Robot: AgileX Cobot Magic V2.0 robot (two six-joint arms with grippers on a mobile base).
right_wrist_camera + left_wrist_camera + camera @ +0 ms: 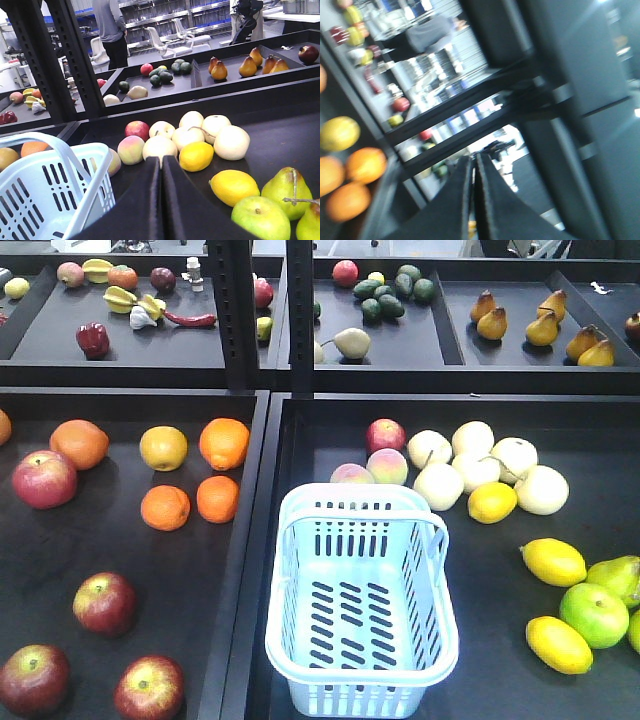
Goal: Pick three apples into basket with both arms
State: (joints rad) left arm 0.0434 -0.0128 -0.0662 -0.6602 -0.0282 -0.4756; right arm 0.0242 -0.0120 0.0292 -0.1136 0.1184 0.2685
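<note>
Open the pinched-together, empty left tool and right tool wide before dropping onto the dark red round apples, out of both tools' view; pale blue slotted plastic basket just left of right tool.

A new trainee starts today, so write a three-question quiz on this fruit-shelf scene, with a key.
1. True or false: the basket already holds an apple.
2. Fill in: ____ red apples lie in the front left tray.
3. The left gripper and the right gripper are: A) both shut, holding nothing; B) both wide open; C) each shut on an apple.
Key: 1 false; 2 four; 3 A.
</note>
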